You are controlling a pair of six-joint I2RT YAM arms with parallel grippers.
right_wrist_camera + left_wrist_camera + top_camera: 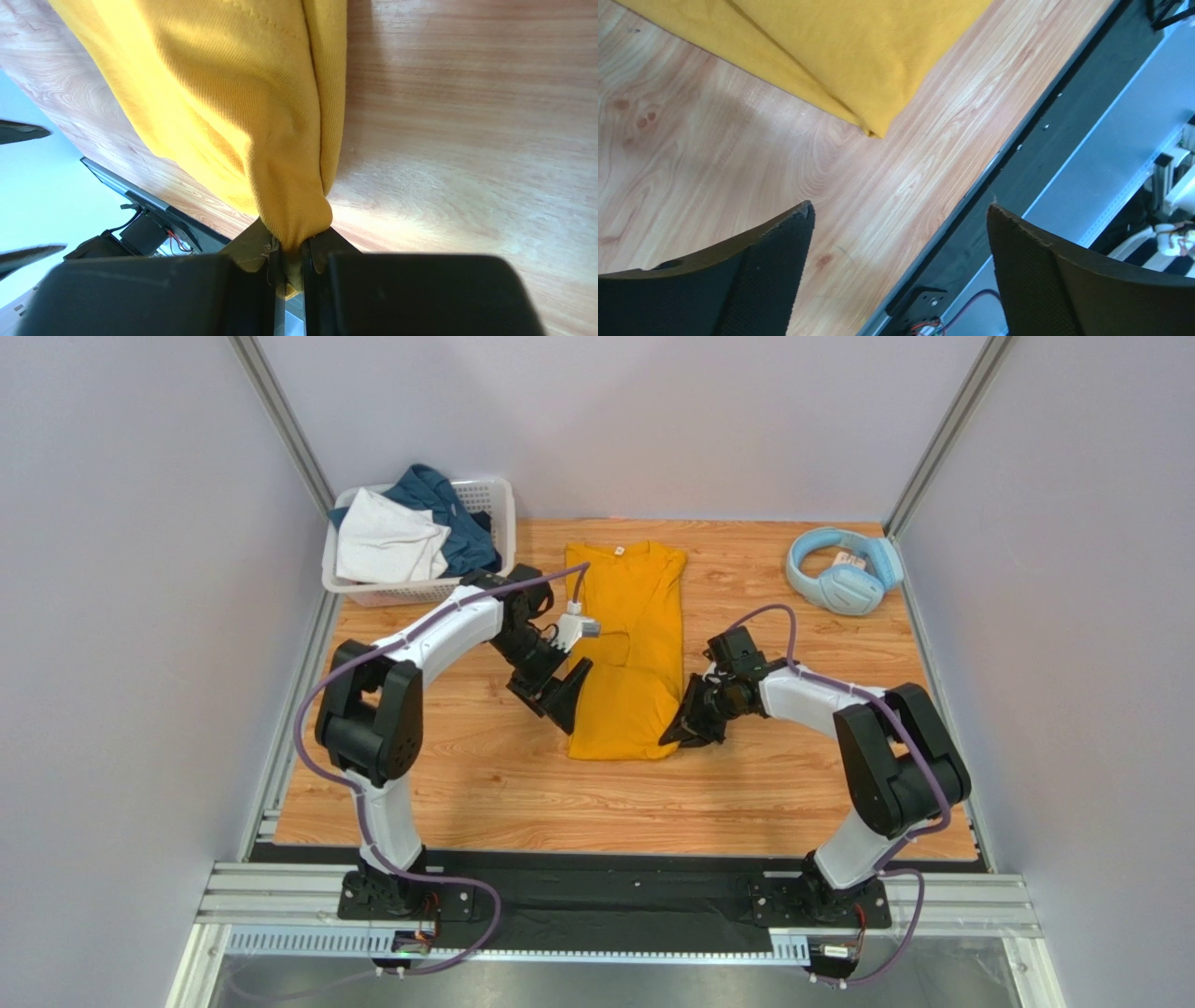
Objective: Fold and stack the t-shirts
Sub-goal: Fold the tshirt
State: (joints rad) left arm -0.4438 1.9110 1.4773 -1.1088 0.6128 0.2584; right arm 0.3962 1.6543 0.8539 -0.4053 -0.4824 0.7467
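Pinching one hem corner of the yellow shirt (627,637), the right gripper (288,260) seems ready to fold; the left gripper (899,207) gapes empty near the other

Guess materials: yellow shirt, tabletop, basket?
Yellow shirt: soft knit cloth, probably cotton, matte; fine ribbed weave and a stitched seam show. Tabletop: wood or wood-look laminate, slight sheen; grain and knots. Basket: likely white plastic; moulded lattice walls.
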